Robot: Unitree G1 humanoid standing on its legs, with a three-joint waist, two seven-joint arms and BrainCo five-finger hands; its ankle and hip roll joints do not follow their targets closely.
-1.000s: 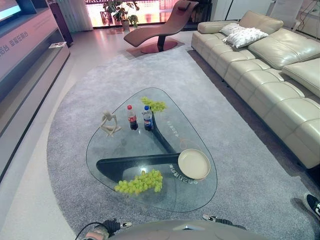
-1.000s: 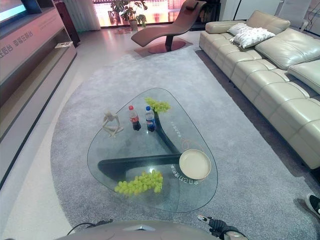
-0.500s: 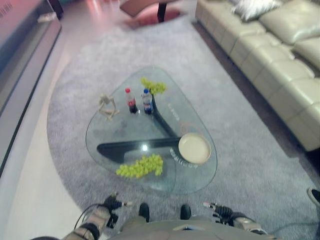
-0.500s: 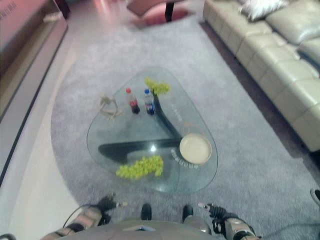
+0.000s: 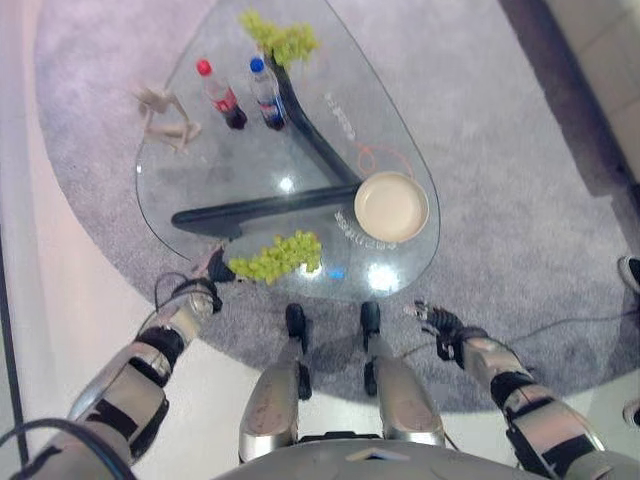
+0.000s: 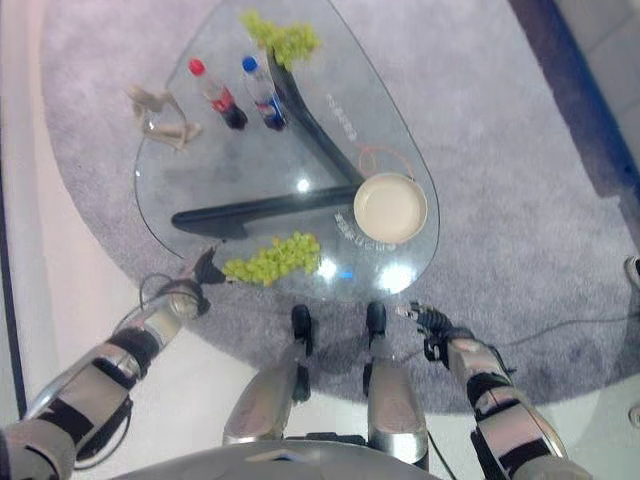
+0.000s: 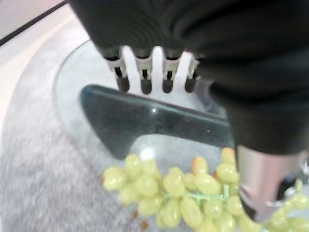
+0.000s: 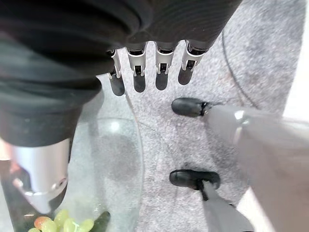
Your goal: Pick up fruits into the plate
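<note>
The table (image 5: 400, 140) stands on a rug (image 5: 480, 200) before me. A bunch of grapes (image 5: 278, 256) lies at the table's near edge, toward its left side, and my left hand (image 5: 205, 283) sits just beside it at that edge. The plate (image 5: 391, 206) rests near the right edge, apart from the grapes. Two bottles (image 5: 243, 92) stand side by side toward the far end, a figurine (image 5: 165, 115) by the far left edge, and a second bunch of grapes (image 5: 281, 38) at the far corner. My right hand (image 5: 432, 319) hangs off the near right edge, above the rug.
</note>
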